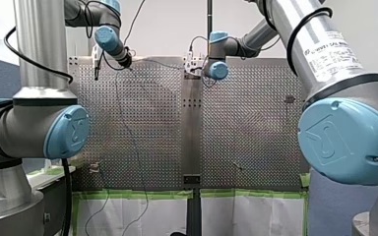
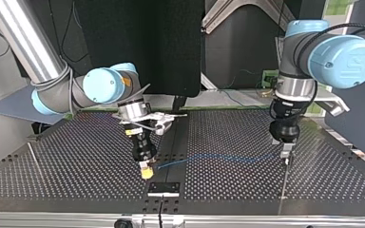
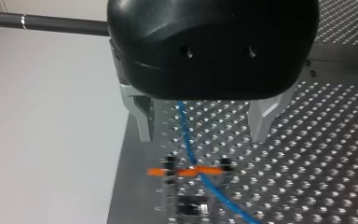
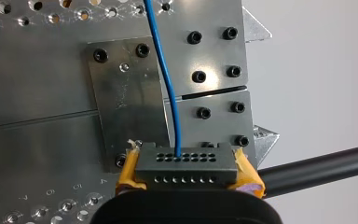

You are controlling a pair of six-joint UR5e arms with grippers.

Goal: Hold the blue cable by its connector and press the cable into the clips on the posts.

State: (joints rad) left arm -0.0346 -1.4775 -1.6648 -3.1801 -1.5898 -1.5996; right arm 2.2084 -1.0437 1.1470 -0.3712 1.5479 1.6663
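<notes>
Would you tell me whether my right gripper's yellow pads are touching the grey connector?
Touching: the right wrist view shows the connector squeezed between both yellow pads, with no gap.

The connector (image 4: 186, 163) sits between the right gripper's (image 2: 146, 173) pads (image 4: 129, 170) over the table's (image 2: 76, 161) middle strip, just beside a plate (image 2: 164, 188) at the top view's near edge. From the connector the cable (image 2: 218, 157) runs along that edge toward the top view's right, passes between the left gripper's (image 2: 285, 156) fingers (image 3: 144, 121) and crosses a clip (image 3: 186, 171).
</notes>
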